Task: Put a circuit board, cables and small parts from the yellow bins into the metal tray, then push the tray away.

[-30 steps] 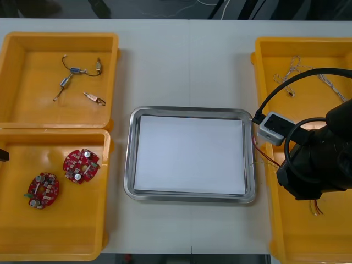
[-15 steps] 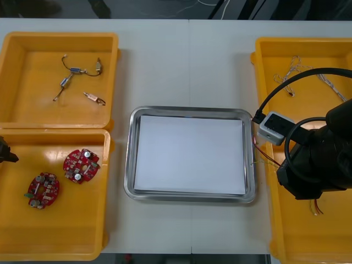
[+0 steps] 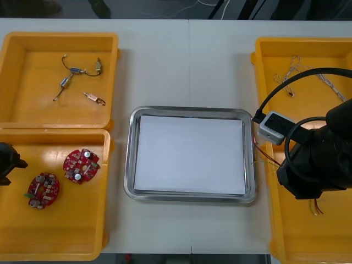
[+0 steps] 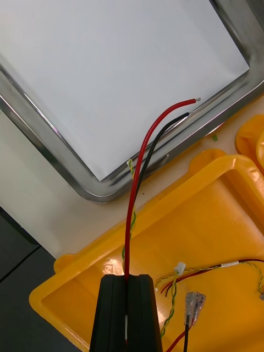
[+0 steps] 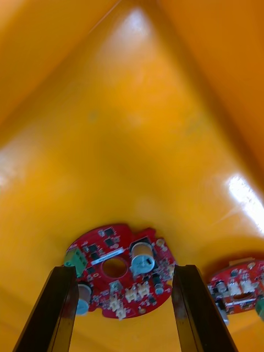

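My left gripper [image 5: 124,269] is open over the near left yellow bin [image 3: 55,242], low above a round red circuit board [image 5: 118,269] that lies just beyond its fingertips. A second board [image 5: 236,286] lies beside it. From the front, this gripper [image 3: 8,162] is at the bin's left edge, with the two boards [image 3: 43,190] [image 3: 81,165] to its right. My right gripper [image 4: 126,313] is shut on a red and black cable [image 4: 144,165], held above the near right bin [image 4: 214,214]. The cable's free ends reach over the metal tray's rim [image 4: 82,184].
The tray [image 3: 132,165] is white inside and sits between the bins. Small metal parts [image 3: 71,77] lie in the far left bin. Thin twisted cables [image 3: 297,69] lie in the far right bin. More cables [image 4: 181,275] lie under my right arm [image 3: 316,165].
My left gripper has come in from the left edge over the near left bin. The right arm, the tray and the boards have not moved.
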